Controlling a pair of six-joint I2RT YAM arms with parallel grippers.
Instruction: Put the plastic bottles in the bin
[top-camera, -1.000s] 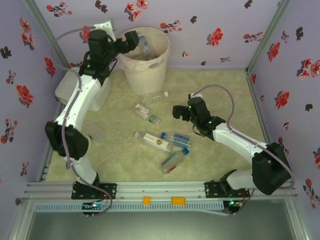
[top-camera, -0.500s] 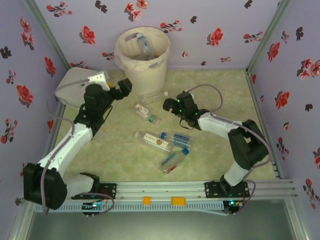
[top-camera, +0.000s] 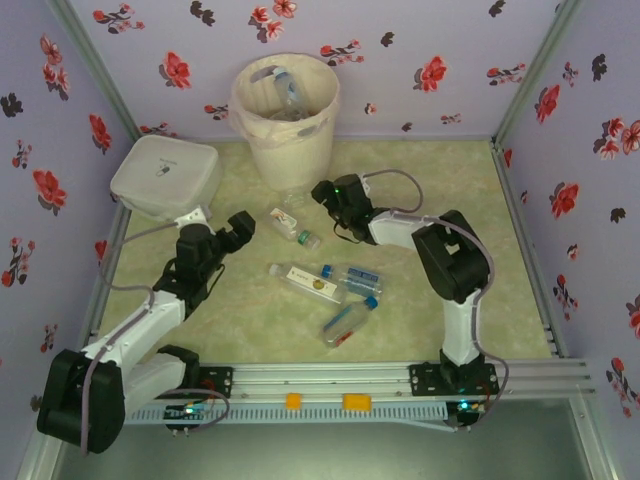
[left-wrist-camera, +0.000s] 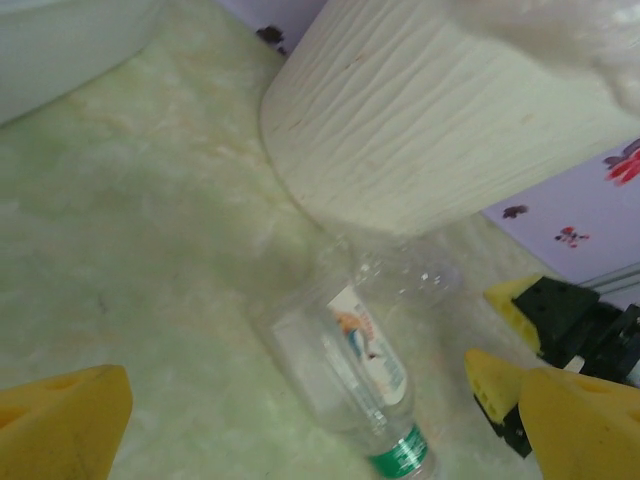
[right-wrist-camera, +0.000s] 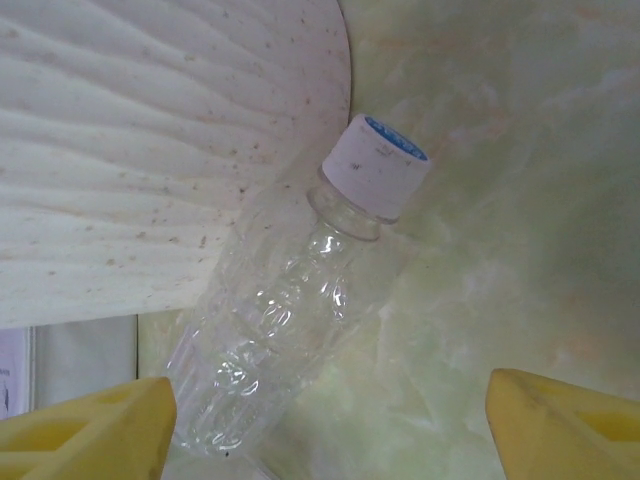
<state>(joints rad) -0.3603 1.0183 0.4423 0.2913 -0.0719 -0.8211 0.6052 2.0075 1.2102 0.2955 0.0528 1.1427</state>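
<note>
The cream bin (top-camera: 285, 120) stands at the back with bottles (top-camera: 288, 88) inside it. My left gripper (top-camera: 238, 228) is open, well above the table, facing a clear green-capped bottle (top-camera: 295, 229) that lies flat (left-wrist-camera: 350, 370) ahead of its fingers (left-wrist-camera: 60, 420). My right gripper (top-camera: 325, 195) is open beside the bin's base, over a clear white-capped bottle (right-wrist-camera: 290, 330) lying against the bin wall (right-wrist-camera: 150, 150). Three more bottles lie mid-table: a labelled one (top-camera: 305, 282), a blue-capped one (top-camera: 352, 277) and another (top-camera: 347, 322).
A flat white rounded box (top-camera: 165, 175) sits at the back left, just behind my left arm. The right gripper's yellow fingers (left-wrist-camera: 512, 300) show at the right edge of the left wrist view, near the green-capped bottle. Flowered walls close in three sides.
My left arm has swung down from the bin rim to well above the table near the green-capped bottle. My right gripper has reached left and back toward the bin's base.
</note>
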